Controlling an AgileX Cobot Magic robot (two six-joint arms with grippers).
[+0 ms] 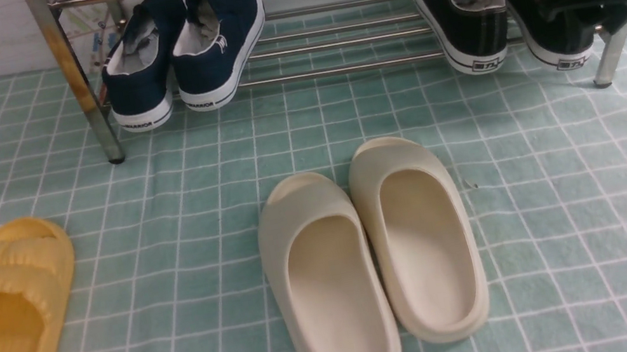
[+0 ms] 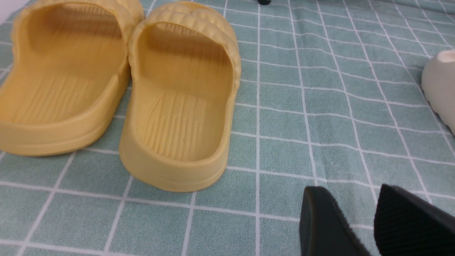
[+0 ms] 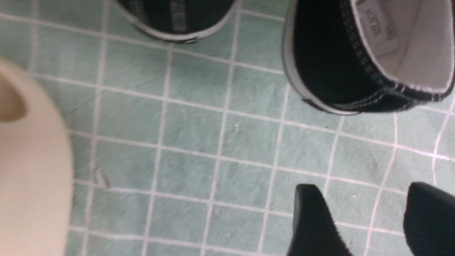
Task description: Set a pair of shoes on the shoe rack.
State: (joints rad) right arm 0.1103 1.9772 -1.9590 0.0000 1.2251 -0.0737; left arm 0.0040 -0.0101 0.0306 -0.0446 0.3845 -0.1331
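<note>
While left fingers (image 2: 327, 227) and right fingers (image 3: 312, 224) gape empty, navy sneakers (image 1: 182, 51) read WARRIOR at the heel.

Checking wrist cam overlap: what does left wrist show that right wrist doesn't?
Left wrist only: the yellow slides, side by side, and the left pincer, open and empty. Right wrist only: the heels of the black sneakers and the right pincer, open with nothing between its jaws. Both: the green checked cloth and an edge of a cream slide.
</note>
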